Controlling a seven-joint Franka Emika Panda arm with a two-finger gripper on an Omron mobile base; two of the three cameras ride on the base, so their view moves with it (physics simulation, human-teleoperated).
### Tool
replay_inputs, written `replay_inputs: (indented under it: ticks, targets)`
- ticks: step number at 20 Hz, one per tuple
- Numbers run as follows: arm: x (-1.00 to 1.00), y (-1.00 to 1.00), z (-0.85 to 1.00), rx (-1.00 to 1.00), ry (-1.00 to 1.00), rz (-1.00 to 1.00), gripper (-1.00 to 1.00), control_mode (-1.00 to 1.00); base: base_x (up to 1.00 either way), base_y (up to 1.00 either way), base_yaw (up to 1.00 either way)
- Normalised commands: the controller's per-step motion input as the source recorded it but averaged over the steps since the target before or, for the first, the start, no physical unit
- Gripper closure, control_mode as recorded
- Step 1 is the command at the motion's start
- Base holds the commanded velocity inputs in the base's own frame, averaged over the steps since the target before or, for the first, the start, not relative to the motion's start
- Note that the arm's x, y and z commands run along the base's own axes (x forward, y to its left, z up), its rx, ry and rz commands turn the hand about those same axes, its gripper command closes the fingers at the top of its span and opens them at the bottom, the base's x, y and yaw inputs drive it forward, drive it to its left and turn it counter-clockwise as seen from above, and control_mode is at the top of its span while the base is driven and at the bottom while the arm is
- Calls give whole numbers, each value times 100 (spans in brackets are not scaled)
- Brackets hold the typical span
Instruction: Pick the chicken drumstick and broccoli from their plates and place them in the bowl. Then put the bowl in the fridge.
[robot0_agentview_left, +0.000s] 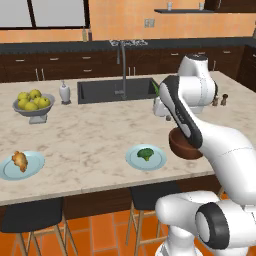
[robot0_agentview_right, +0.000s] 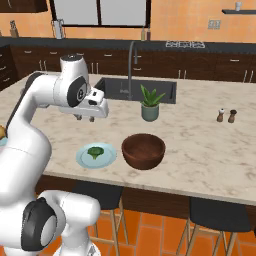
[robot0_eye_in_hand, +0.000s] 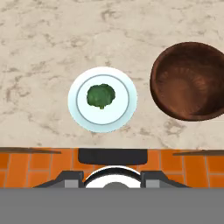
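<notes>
The claw (robot0_agentview_right: 85, 117) hangs high above the marble surface (robot0_agentview_left: 90, 135), pointing straight down, and nothing sits between its fingers; how far apart they stand cannot be told from these pictures. The relation that matters is how the broccoli (robot0_eye_in_hand: 101, 96) lies from it: in the hand view the dark-green floret sits at the middle of its light-blue plate (robot0_eye_in_hand: 122, 114), slightly off the claw's centre line toward the side away from the bowl (robot0_eye_in_hand: 190, 83), so the claw is close to over it and well above. From the right base view, the broccoli (robot0_agentview_right: 95, 151) is below the claw and a little farther from the stool-side edge of the surface than the claw is. The floret is a compact lump with no clear long axis from above, so the turn of the wrist probably matters little. The bowl is empty and stands just beside the broccoli plate, apart from it, on the side toward the potted plant (robot0_agentview_right: 149, 103). The chicken drumstick (robot0_agentview_left: 20, 160) lies on the other plate (robot0_agentview_left: 35, 167), well apart from the bowl, past the broccoli plate and in front of the grey fruit bowl (robot0_agentview_left: 33, 106). Judged from this, the broccoli is the nearer pick, calling for a small sideways shift and a straight descent.
</notes>
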Motion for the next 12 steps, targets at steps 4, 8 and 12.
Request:
replay_inputs:
  ticks: [4, 8, 12]
  targets:
    - [-44, 8, -1, 4, 0, 0, -100, -100, 0, 0, 0]
    - [-84, 14, -30, 29, 0, -9, -100, -100, 0, 0, 0]
    - [-28, 4, -59, 25, 0, -21, -100, -100, 0, 0, 0]
